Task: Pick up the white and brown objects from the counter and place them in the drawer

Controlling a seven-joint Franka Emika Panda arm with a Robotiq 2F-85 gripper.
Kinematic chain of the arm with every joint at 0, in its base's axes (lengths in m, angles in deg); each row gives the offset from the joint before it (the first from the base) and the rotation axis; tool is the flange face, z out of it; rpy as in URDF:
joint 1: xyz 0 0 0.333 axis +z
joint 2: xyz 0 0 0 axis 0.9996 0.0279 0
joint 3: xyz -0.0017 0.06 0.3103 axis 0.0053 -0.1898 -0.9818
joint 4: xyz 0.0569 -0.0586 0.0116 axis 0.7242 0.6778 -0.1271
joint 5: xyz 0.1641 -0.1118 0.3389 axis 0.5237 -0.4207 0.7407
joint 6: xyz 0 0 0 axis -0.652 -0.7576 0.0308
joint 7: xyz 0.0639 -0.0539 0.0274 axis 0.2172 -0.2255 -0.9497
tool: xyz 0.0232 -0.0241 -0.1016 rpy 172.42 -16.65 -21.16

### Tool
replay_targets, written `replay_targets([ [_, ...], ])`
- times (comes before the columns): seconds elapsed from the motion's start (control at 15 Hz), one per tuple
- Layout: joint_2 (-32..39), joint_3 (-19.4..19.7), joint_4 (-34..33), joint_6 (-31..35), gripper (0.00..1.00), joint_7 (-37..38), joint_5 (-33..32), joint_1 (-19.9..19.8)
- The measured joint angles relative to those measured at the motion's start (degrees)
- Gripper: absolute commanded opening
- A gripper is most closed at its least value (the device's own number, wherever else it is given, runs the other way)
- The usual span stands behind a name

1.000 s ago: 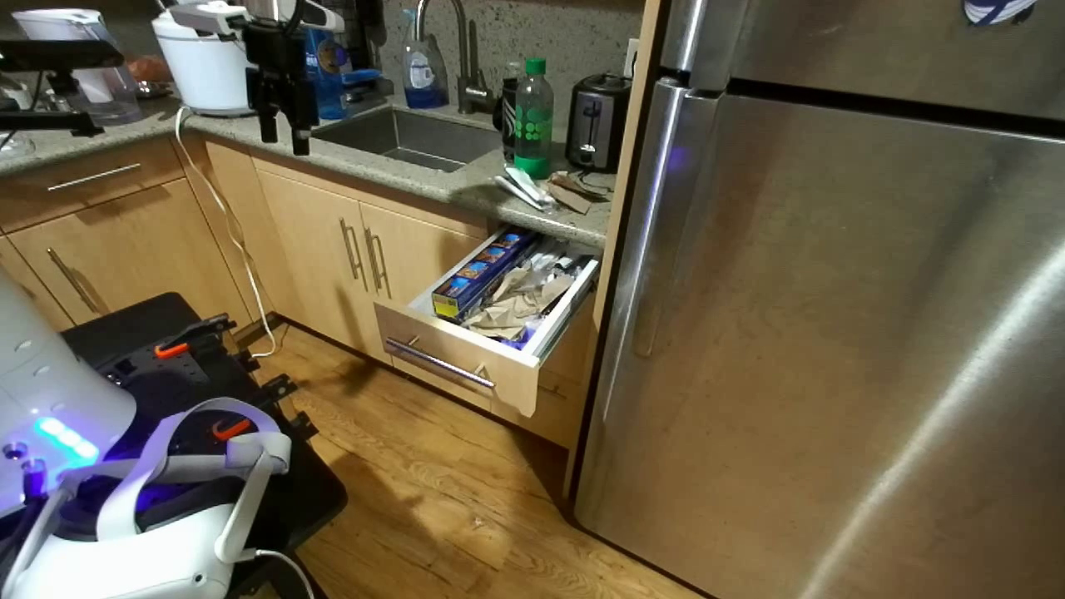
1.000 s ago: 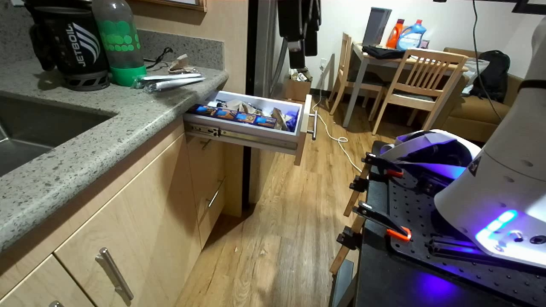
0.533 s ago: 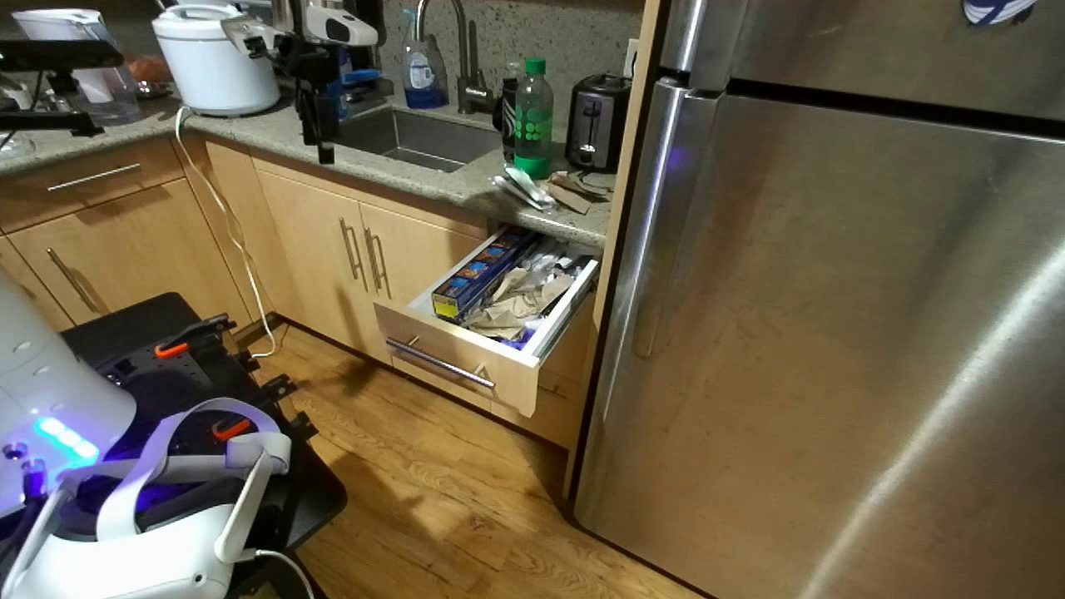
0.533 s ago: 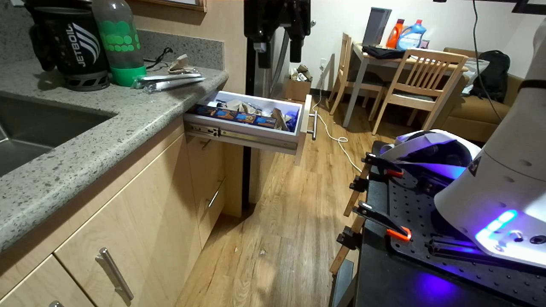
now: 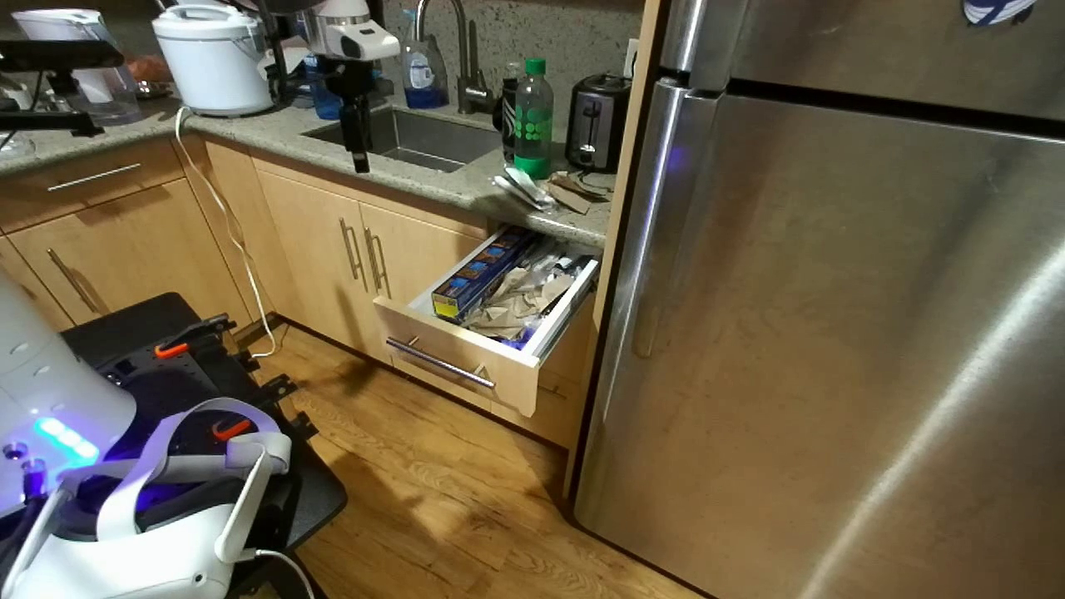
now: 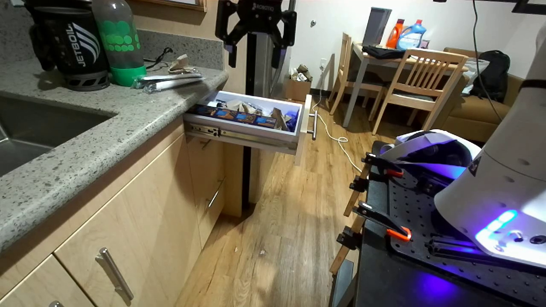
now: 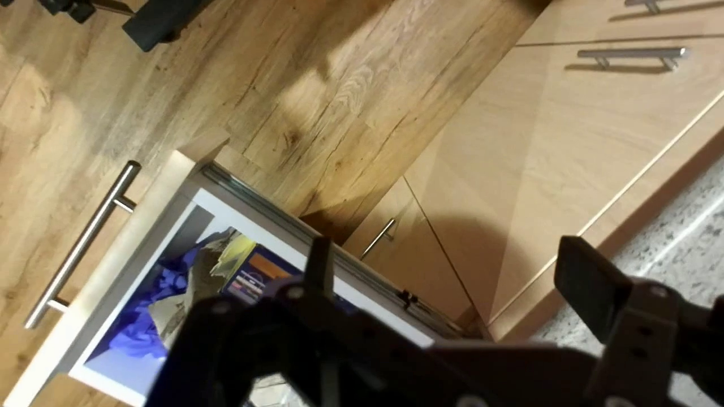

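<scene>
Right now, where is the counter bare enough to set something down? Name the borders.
Bare counter runs between the sink and the front edge, and between the black cup, sink and white objects. Crowded: around the white objects, brown object and green bottle, and inside the drawer.

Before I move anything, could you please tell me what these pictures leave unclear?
Drawer: back end under the countertop in both exterior views; much of its inside behind the gripper in the wrist view.
Lettering on the blue box: too small in both exterior views, blurred in the wrist view.
Brown material on the countertop: too small to identify in both exterior views.
</scene>
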Motion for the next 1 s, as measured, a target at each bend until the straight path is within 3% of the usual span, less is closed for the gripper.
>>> replay_targets([
  [0.4,1.6,1.0,0.0,4.2,1.00,20.2,-7.7,-1.2],
  [0.87,1.7,1.1,0.0,4.3,1.00,22.1,-8.0,-1.3],
  [1.0,2.1,1.3,-0.4,4.2,1.00,25.6,-6.0,-1.3],
])
